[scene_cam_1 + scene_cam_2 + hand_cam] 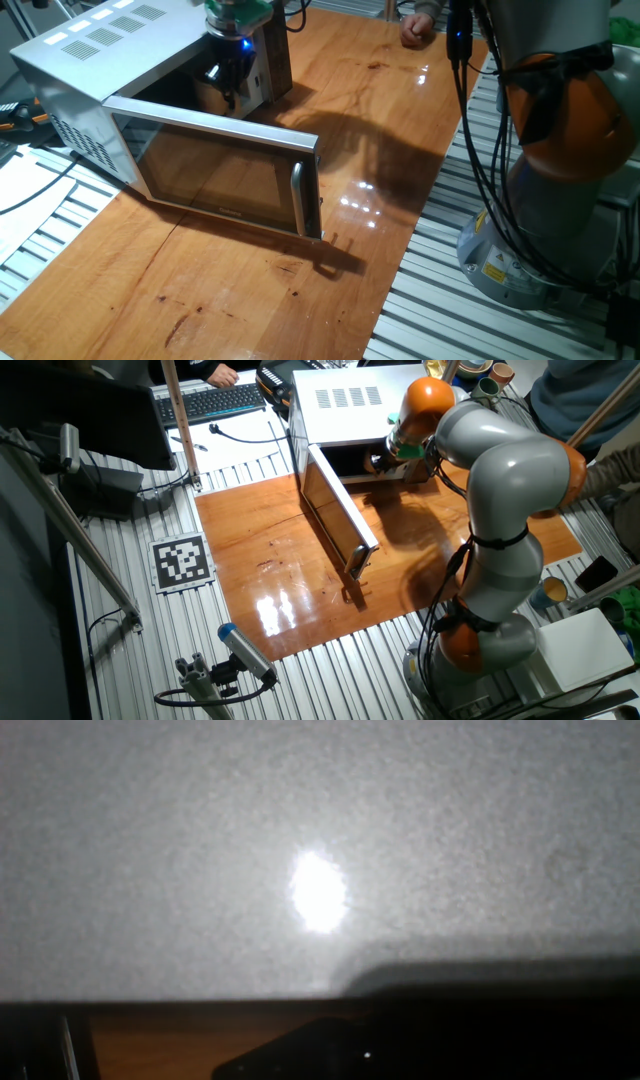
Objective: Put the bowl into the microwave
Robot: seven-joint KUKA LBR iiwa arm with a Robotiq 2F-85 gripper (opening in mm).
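door (215, 172) swung open; gripper (231, 82) inside microwave (100, 60) cavity.

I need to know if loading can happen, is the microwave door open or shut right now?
Open. The microwave door is swung wide out over the table, and the pincer reaches into the exposed cavity.

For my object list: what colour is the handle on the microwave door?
Silver-grey: the vertical bar handle on the open microwave door shows best in one fixed view.

- wooden table (400, 130) sitting glossy, reflecting light
- microwave (90, 60) standing directly on it, door (215, 170) hanging open over the wood
- table resting on slatted metal bench (120, 650)
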